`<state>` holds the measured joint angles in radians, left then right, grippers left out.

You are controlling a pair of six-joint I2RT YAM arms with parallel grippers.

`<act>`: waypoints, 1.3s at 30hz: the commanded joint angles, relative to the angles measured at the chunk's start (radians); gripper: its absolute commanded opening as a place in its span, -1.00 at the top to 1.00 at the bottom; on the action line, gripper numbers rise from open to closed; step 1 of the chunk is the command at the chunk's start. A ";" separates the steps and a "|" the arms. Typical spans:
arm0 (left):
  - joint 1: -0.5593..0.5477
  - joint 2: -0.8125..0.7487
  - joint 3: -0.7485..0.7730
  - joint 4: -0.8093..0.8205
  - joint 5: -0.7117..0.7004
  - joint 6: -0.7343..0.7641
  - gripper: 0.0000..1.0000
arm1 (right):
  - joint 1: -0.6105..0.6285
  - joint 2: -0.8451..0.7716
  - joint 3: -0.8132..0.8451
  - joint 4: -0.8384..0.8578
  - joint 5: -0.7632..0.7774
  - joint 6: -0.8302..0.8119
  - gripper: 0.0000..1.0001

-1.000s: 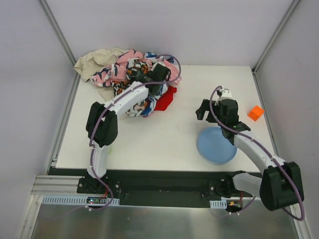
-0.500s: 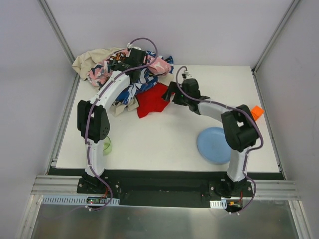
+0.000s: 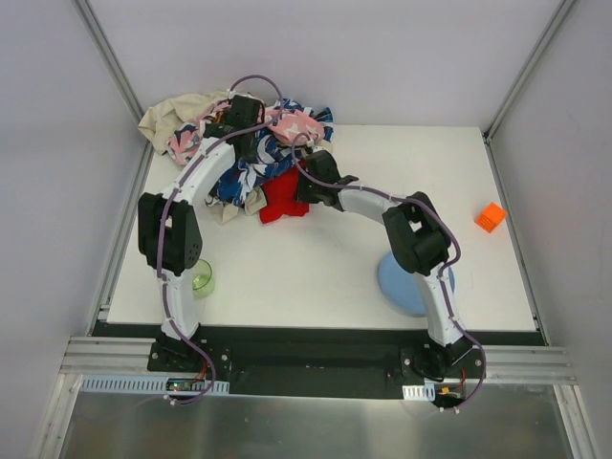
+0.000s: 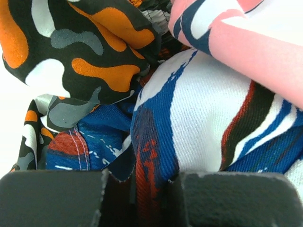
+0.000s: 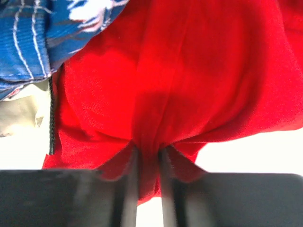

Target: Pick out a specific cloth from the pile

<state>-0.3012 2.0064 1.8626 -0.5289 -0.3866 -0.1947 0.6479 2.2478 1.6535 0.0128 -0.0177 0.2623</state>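
The cloth [image 3: 280, 199], plain red, lies bunched on the table at the pile's near right edge. My right gripper [image 3: 302, 189] has come in from the right, and in the right wrist view its jaws [image 5: 148, 161] pinch a fold of the cloth [image 5: 165, 71]. The pile [image 3: 287, 124] of pink, blue-white-orange, orange-black and beige fabrics sits at the back left. My left gripper [image 3: 251, 145] is on top of it, shut [image 4: 142, 184] on a fold of blue-white-orange printed fabric [image 4: 156, 142].
A blue plate [image 3: 411, 277] lies at the front right, partly under my right arm. An orange cube [image 3: 490, 216] sits near the right edge. A green cup [image 3: 202, 278] stands front left beside my left arm. White walls enclose the table.
My right arm swung from above the plate leftwards to the red cloth and closed on a fold. My left gripper drew the printed fabrics back, uncovering more of the red cloth.
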 commanded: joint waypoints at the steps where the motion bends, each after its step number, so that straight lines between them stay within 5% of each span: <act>1: 0.045 -0.081 -0.043 0.063 -0.002 -0.060 1.00 | 0.013 -0.054 0.049 -0.077 0.081 -0.069 0.80; 3: 0.051 -0.095 -0.065 0.064 0.015 -0.072 1.00 | 0.012 -0.157 -0.016 -0.024 0.129 -0.125 0.99; 14: 0.053 -0.130 -0.256 0.072 0.196 -0.206 0.96 | -0.131 -0.640 -0.121 0.013 0.240 -0.350 0.99; 26: 0.045 -0.196 -0.554 0.204 0.443 -0.321 1.00 | -0.445 -0.636 -0.035 -0.073 0.226 -0.361 0.99; 29: 0.037 -0.225 -0.574 0.207 0.479 -0.307 0.49 | -0.517 -0.581 -0.023 -0.086 0.184 -0.310 0.99; 35: -0.001 -0.403 -0.602 0.207 0.535 -0.261 -0.98 | -0.602 -0.417 -0.008 -0.146 0.118 -0.235 0.89; 39: -0.048 -0.576 -0.641 0.205 0.554 -0.209 -0.98 | -0.628 -0.350 -0.029 -0.194 0.029 -0.189 0.02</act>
<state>-0.3042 1.6394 1.2449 -0.3092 0.1184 -0.4614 0.0303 1.8709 1.5982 -0.1486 0.1215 0.0059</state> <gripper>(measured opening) 0.987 0.348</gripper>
